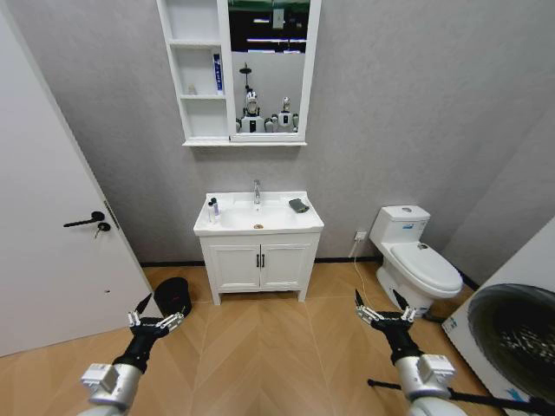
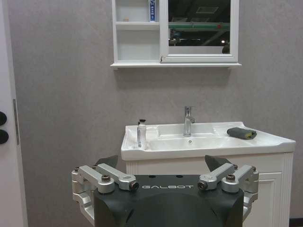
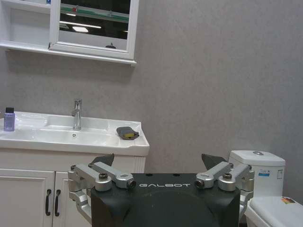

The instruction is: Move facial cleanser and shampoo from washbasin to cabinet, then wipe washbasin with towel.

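I am standing back from the basin [image 1: 258,218], a white rectangular top with an oval bowl, a brass-coloured drain and a chrome tap [image 1: 257,191] at the back edge, sitting on a white two-door vanity [image 1: 258,265] with black handles. On the basin's left rim two small bottles are standing upright side by side: a clear one with a dark cap [image 2: 141,132] and a lilac one with a dark cap [image 3: 9,119]; I cannot tell which is the cleanser and which the shampoo. On the right rim the towel [image 1: 298,205] is lying flat, a small dark grey folded cloth with a bit of yellow showing at its edge. Above the basin the cabinet [image 1: 199,74] is hanging on the grey wall, white, with open shelves on the left and a tall mirror [image 1: 269,65] on the right; a blue and white tube [image 1: 218,73] is standing upright on the middle shelf, and a small pale thing is sitting beside it. I am holding my left gripper [image 1: 153,320] well above the wooden floor, well short of the vanity, jaws spread wide and holding nothing. I am holding my right gripper [image 1: 381,312] at the same height to the right, near the toilet [image 1: 414,255], jaws likewise spread and holding nothing.
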{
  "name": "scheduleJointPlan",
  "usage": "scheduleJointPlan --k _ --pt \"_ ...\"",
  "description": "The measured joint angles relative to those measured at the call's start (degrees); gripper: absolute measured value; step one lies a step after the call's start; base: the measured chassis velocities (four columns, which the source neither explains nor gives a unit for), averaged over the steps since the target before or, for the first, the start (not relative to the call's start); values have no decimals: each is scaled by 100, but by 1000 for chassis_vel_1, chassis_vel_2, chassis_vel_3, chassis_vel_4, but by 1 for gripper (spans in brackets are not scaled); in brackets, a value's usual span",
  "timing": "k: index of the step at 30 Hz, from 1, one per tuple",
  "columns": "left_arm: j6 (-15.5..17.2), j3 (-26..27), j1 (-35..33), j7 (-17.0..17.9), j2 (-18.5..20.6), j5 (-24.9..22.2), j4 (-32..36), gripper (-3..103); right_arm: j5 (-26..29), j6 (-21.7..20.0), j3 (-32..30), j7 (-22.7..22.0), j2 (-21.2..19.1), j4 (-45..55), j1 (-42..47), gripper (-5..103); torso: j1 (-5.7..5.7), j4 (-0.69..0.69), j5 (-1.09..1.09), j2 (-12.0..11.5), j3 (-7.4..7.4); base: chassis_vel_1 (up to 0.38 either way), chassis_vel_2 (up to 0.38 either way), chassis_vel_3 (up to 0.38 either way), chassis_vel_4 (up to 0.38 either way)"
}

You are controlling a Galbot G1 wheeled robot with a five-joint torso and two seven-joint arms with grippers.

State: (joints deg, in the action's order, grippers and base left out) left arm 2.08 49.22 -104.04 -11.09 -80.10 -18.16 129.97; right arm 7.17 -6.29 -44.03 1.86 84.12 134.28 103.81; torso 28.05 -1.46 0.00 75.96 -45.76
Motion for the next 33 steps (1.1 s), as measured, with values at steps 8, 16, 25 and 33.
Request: scheduleJointPlan --k 8,16,25,33 --pt "-130 8 -45 -7 -63 62 -58 100 12 1 -49 154 -45 -1 41 100 -1 0 0 0 0 0 0 0 0" --pt "-142 13 -49 -21 -60 73 -52 100 18 41 -49 149 -39 -13 44 100 -1 -1 -1 1 0 -113 117 102 -118" --pt "-155 2 -56 -30 -61 94 -23 100 19 147 -60 149 -24 -40 104 100 3 1 -3 -2 -2 -205 209 210 -218" --pt "-180 6 -66 -35 -62 95 -26 100 17 184 -70 149 -25 -53 123 100 -1 2 4 0 1 -186 208 198 -198"
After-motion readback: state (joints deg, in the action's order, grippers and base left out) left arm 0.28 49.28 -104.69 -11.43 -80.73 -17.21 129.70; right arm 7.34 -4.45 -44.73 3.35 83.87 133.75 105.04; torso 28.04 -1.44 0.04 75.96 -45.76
